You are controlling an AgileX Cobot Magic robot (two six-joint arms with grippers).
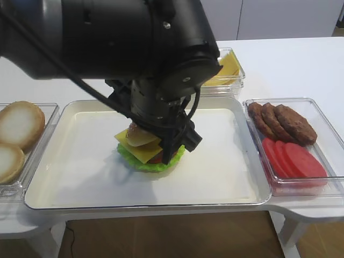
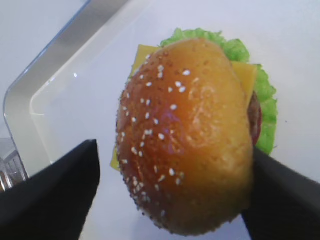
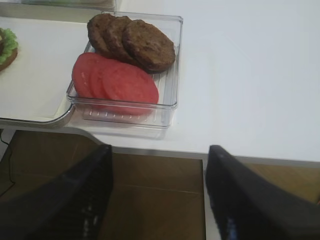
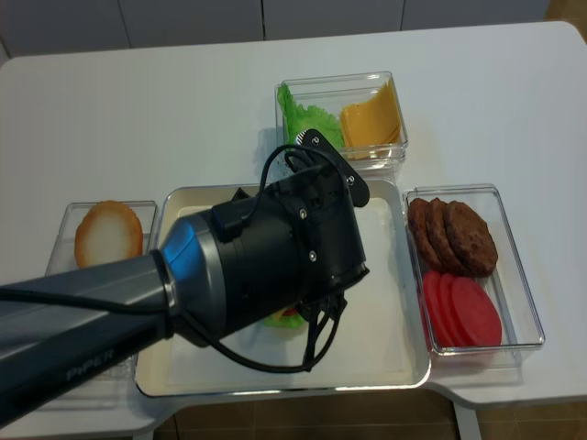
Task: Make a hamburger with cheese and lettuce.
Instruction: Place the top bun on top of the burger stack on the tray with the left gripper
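Left gripper [image 2: 172,185] spread wide over the hamburger [image 2: 187,132], dark fingers [image 2: 55,195] at either side of the sesame bun top, a bare gap on the left side, the right finger at or just beside the bun's edge; contact there not clear. Hovering low above the white tray [image 1: 80,161], with the hamburger standing near its middle. Cheese [image 1: 144,153] jutting out as yellow corners under the bun, lettuce [image 1: 138,161] frilling out green at the base.

Right gripper [image 3: 157,195] parked beyond the table edge, jaws apart, holding nothing. Just ahead of it, a clear bin [image 3: 170,75] with brown patties [image 3: 145,45] behind red tomato slices [image 3: 120,82].

Pale bun halves [image 1: 19,126] in a bin at the tray's left.

"PIPER" printed in white on the left arm [image 4: 92,362]; no other writing legible.
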